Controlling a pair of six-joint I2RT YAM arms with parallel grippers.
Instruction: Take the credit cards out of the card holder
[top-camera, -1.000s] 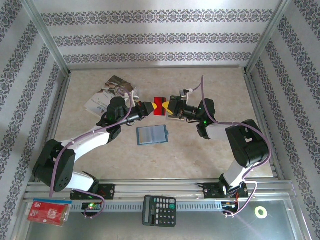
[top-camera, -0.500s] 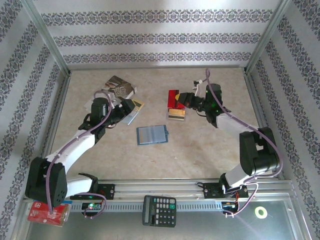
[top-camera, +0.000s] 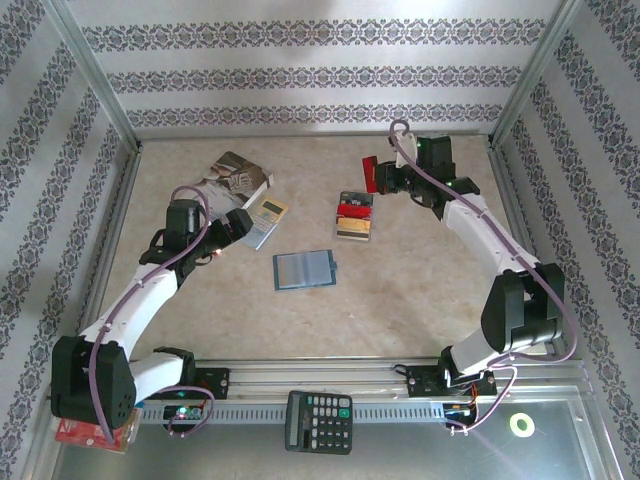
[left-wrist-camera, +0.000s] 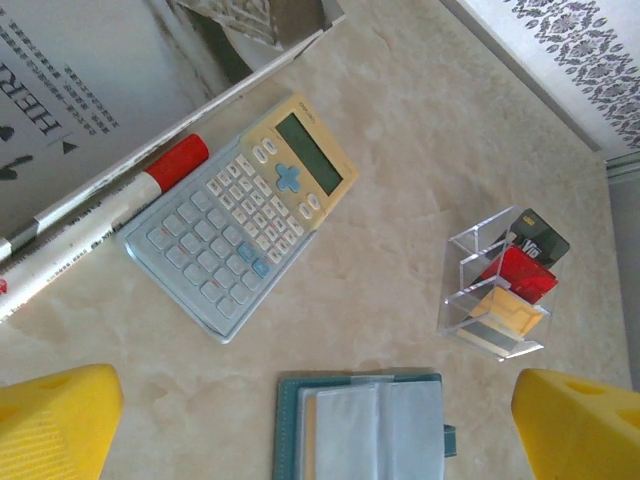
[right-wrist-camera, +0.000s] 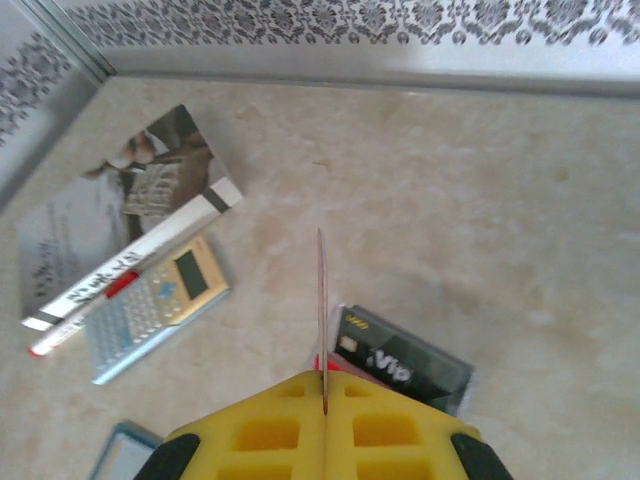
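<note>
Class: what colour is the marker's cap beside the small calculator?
Red; the cap shows best in the left wrist view.

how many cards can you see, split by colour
red cards: 2, one held by the right gripper, one in the stand
black card: 1, in the stand
tan card: 1, in the stand
total: 4

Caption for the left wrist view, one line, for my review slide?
Left fingers spread wide above the open blue wallet, near a pocket calculator, a marker and a clear stand of cards.
</note>
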